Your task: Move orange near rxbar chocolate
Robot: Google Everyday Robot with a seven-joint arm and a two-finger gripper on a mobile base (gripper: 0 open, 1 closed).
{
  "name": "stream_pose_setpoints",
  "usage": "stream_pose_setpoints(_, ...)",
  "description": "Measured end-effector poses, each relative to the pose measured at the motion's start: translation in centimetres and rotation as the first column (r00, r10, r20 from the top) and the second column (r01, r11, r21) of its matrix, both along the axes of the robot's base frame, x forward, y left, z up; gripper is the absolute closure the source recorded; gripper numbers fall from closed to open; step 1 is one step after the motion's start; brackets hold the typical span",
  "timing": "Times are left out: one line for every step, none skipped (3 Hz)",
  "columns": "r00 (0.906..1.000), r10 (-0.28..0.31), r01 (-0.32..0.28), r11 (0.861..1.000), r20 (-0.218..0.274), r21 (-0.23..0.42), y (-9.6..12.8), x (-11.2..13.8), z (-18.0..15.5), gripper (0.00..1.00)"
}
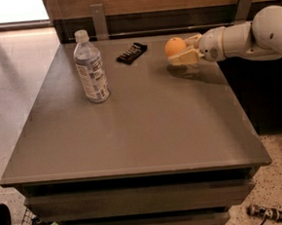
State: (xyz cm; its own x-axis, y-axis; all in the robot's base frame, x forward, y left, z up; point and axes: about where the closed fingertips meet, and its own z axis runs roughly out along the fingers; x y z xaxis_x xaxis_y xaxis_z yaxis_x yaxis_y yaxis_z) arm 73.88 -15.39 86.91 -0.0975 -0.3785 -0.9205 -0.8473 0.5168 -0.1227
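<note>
The end effector point(181, 51) gripped the orange point(175, 45) over the bench point(133, 134), near the rxbar chocolate point(131, 52), on the bar's side away from the water bottle point(90, 67); the bar lay diagonally

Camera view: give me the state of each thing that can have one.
orange: gripped by the tool, lifted clear of the table.
tool: shut on the orange, above the table's far right part.
rxbar chocolate: lying flat near the far edge, apart from the orange.
water bottle: upright, capped, far left.
</note>
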Motion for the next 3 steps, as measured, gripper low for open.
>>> stream_pose_setpoints(0.9995, -0.022, 0.021, 1.0, 0.021, 0.012, -0.2, 0.3, -2.8, 1.0)
stream_pose_setpoints(0.9981, -0.033, 0.031, 0.999, 0.052, 0.039, 0.5, 0.7, -4.3, 1.0)
stream_pose_setpoints(0.9942, -0.041, 0.033, 0.996, 0.099, 0.088, 2.7, 1.0, -4.1, 1.0)
